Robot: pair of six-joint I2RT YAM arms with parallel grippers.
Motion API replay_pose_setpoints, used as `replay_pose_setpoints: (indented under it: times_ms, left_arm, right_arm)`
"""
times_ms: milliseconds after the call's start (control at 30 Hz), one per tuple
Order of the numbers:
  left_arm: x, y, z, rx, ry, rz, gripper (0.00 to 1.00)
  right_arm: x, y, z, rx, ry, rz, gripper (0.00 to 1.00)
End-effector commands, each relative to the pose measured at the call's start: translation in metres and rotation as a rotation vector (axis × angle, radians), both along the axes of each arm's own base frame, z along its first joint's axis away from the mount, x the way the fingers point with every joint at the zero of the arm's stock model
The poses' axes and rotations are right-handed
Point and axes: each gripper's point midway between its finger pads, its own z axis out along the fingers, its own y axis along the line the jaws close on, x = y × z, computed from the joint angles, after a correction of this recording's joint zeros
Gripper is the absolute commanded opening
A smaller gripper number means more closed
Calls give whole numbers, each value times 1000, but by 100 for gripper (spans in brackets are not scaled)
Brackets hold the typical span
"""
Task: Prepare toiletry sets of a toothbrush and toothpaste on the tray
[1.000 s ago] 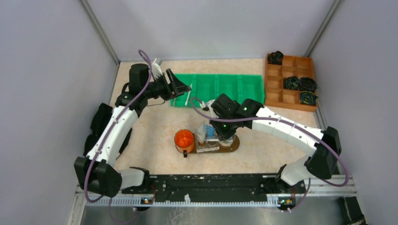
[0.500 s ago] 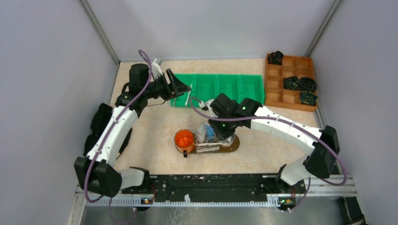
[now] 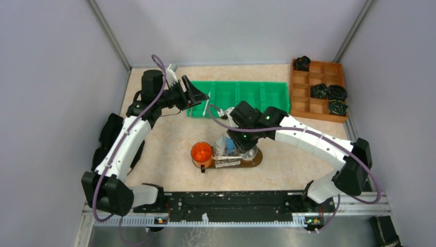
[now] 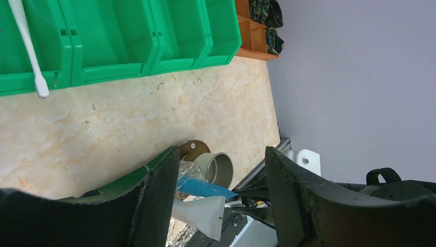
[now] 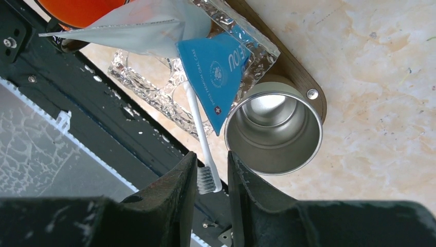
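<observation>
right gripper [image 5: 212,159]: narrowly parted | toothbrush [image 5: 197,121]: bristle head between its fingertips, beside cup [image 5: 275,128] | left gripper [image 4: 221,157]: wide, empty

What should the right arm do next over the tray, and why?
Probably lift the right gripper straight up. The toothbrush lies across the clear holder with the blue tube on the tray, and its bristle head sits between slightly parted fingers.
</observation>
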Motion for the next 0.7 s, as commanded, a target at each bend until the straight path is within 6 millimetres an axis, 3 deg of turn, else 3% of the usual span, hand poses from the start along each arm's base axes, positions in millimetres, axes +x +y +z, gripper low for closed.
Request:
replay_pose_setpoints:
  times_ms: [0,267,467,533,600,667]
  left_arm:
    - [3,0,7,0,-35,-16,68]
    - [20,6,3,62,-56,23,70]
    - [64,23,-34,193,36,136,68]
    - [79,30,-51,250,76,183,63]
    - [94,39,-70,316,113,228,45]
    - [103,49,-90,393,155,258,33]
  right_arm:
    - [6,1,34,49,-83,-5,29]
    - [11,-17,88,154,-207,-91,40]
    - [6,-28,107,236,-243,-129,42]
    - [4,-31,106,241,-243,-131,42]
    - [3,-35,106,243,-248,-138,43]
    - [1,-37,106,251,-249,-139,43]
